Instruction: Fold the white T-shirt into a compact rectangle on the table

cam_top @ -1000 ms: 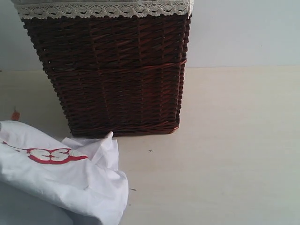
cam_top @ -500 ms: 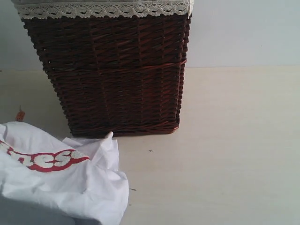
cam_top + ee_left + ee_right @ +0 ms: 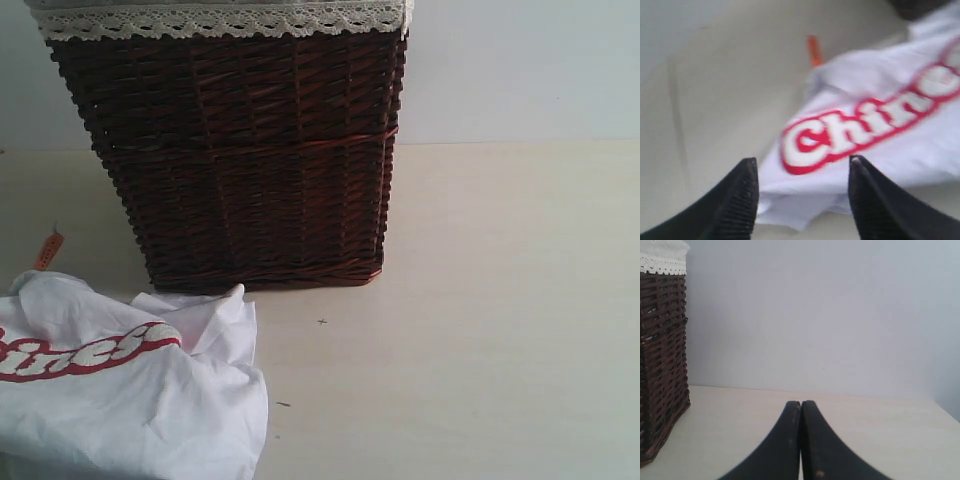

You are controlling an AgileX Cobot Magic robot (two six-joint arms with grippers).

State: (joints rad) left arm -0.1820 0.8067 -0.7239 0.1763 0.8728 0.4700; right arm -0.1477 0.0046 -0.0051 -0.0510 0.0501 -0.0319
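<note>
Two wrist-only sights: left jaws spread near white T-shirt (image 3: 920,145), right jaws pressed together.

- The exterior view sits low and close over the desk (image 3: 500,350), facing the wicker basket (image 3: 240,160) head-on. The white T-shirt (image 3: 130,410) fills its lower-left corner.
- The left wrist view looks steeply down past the left hand (image 3: 802,162), close on the same shirt and blurred.
- The right wrist view looks level past the right hand (image 3: 801,402) across the desk to the wall (image 3: 815,315), and shares the basket with the exterior view.

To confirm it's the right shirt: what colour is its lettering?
White letters edged in red, on the white shirt; clearest in the left wrist view.
</note>
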